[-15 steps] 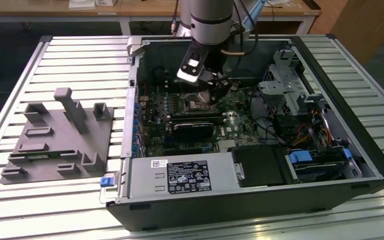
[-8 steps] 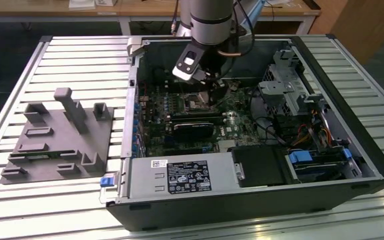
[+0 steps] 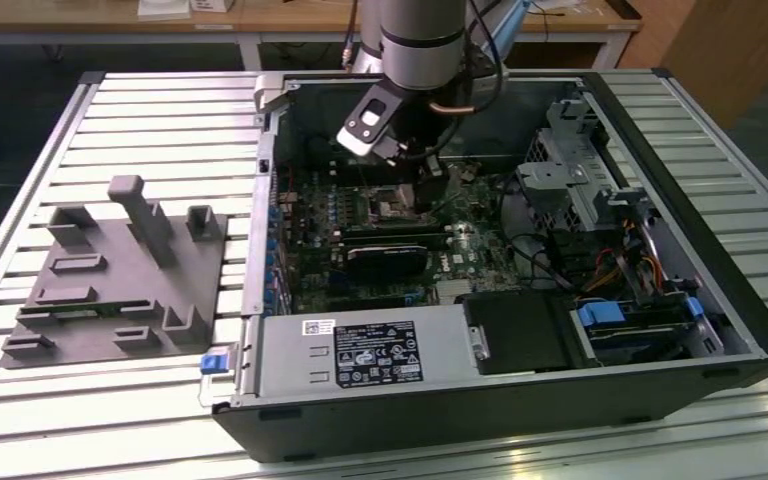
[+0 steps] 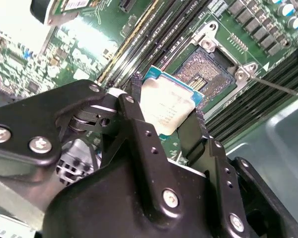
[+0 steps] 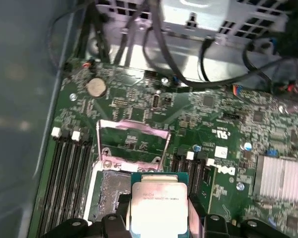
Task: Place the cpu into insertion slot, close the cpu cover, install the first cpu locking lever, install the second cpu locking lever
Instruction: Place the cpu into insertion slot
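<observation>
**Item: cpu [image 4: 171,111], in transit.** It was pinched by two opposite edges between the black fingers [image 4: 138,116] of the gripper [image 4: 167,101], metal top facing the wrist cameras. It hung over the motherboard [image 3: 478,250], apart from it and not yet seated.

**Governing relation.** The insertion slot [image 4: 206,72] lay just beyond the fingertips. In the first wrist view the chip overlapped its nearer part, while the rest of the contact field stayed exposed. The chip was close to square (so no long axis matters). In the second wrist view its edges were visibly turned relative to the socket's rim. Height above the socket could not be judged. A single arm [image 3: 418,40] served the job, reaching down into the case from the table's far edge.

**Appearance.** The chip was a flat plate with a pale silvery-tan lid carrying faint print, set on a green-blue substrate that showed as a thin border.

**Associated parts.**
- The cpu cover [image 5: 134,126] was a silvery frame with a square window. It stood swung up on the side of the socket away from the fingers, leaving the opening clear.
- The socket was empty, with a dark, finely grained floor.

**Setting.** An open computer case [image 3: 491,400] lay on its side on the slatted table [image 3: 157,120]. A grey moulded fixture [image 3: 117,270] sat toward the table's edge at the exterior view's left.
</observation>
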You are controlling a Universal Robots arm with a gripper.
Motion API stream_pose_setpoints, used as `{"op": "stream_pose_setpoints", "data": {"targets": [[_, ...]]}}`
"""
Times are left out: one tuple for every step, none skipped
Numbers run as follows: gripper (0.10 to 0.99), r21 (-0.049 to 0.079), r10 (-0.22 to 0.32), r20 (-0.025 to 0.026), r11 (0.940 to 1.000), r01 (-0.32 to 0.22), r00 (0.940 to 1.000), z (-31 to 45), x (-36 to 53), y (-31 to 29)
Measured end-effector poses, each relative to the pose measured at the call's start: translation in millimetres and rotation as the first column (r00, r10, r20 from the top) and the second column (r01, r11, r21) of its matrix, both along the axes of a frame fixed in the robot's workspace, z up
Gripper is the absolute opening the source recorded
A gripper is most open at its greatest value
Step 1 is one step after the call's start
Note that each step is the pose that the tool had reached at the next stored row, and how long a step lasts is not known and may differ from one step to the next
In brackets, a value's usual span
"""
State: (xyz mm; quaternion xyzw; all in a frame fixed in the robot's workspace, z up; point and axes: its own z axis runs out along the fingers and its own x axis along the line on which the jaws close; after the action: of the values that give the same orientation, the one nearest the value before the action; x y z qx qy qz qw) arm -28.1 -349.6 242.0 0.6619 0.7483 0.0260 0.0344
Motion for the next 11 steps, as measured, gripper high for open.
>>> {"op": "stream_pose_setpoints", "data": {"targets": [[0.541, 0.0, -0.017, 0.0, 0.9999, 0.017, 0.9999, -0.1, 0.0, 0.0], [0.541, 0.0, -0.034, 0.0, 0.9994, 0.034, 0.9994, -0.1, 0.0, 0.0], [0.541, 0.0, -0.051, 0.0, 0.9987, 0.051, 0.9987, -0.2, 0.0, 0.0], [0.541, -0.001, -0.068, 0.0, 0.9977, 0.068, 0.9977, -0.2, 0.0, 0.0], [0.541, -0.001, -0.085, 0.0, 0.9964, 0.085, 0.9964, -0.3, 0.0, 0.0], [0.541, -0.001, -0.102, 0.0, 0.9948, 0.102, 0.9948, -0.3, 0.0, 0.0], [0.541, -0.001, -0.121, 0.0, 0.9927, 0.121, 0.9927, -0.4, 0.0, 0.0], [0.541, -0.001, -0.138, 0.0001, 0.9904, 0.138, 0.9904, -0.5, 0.0, 0.0], [0.541, -0.001, -0.155, 0.0, 0.9879, 0.155, 0.9879, -0.5, 0.0, 0.0], [0.541, -0.002, -0.173, 0.0001, 0.985, 0.173, 0.985, -0.6, 0.0, 0.0], [0.541, -0.002, -0.19, 0.0001, 0.9818, 0.19, 0.9818, -0.6, 0.0, 0.0]]}}
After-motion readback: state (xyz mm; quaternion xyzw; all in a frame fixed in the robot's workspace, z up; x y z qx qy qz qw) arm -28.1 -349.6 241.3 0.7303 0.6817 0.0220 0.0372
